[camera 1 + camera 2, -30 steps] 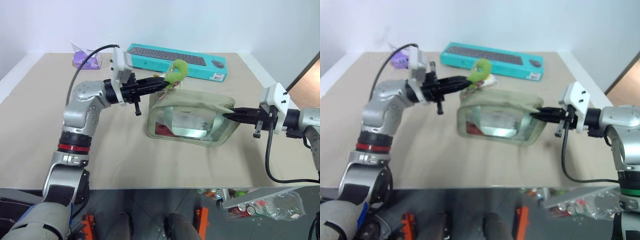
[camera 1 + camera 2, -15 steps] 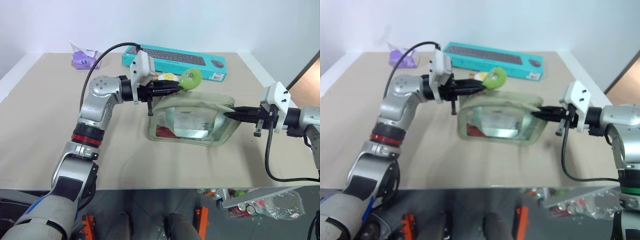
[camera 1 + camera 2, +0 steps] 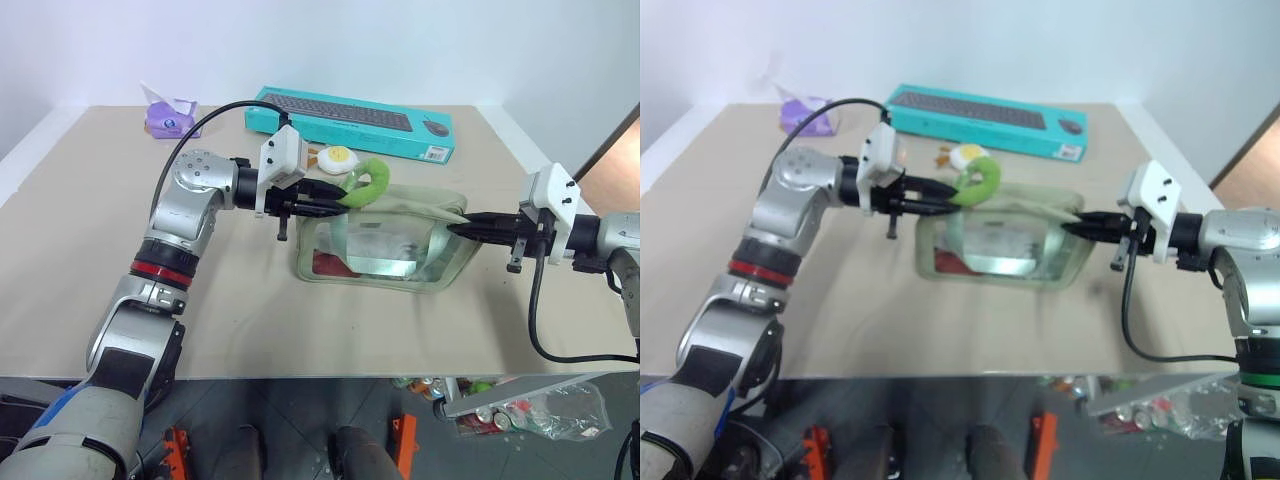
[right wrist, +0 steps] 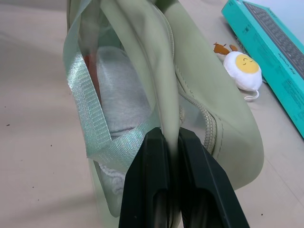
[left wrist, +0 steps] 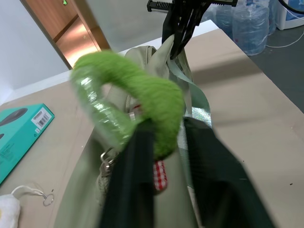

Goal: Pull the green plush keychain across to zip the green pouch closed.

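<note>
Purple packet (image 3: 170, 117): at the far left of the bench (image 3: 80, 260), well apart from the green pouch (image 3: 385, 237).
Left end effector (image 3: 335, 197): at the left end of the green pouch's top; its two black fingers (image 5: 135, 185) stand a little apart with the green plush keychain (image 3: 365, 183) between them (the ring's lower arc sits in the gap, and whether the fingers press on it cannot be told).
Green plush keychain: raised over the left part of the green pouch's top, on the side toward the teal keyboard box (image 3: 350, 120).
Egg-shaped trinket (image 3: 334, 158): on the bench between the green pouch and the teal keyboard box.
Green pouch: standing on the bench at centre, clear side panel facing the camera.
Teal keyboard box: lying flat behind the green pouch.
Right end effector (image 3: 462, 229): at the right end of the green pouch, fingers (image 4: 147, 185) closed on a fold of its fabric beside the pale strap (image 4: 90, 118).
</note>
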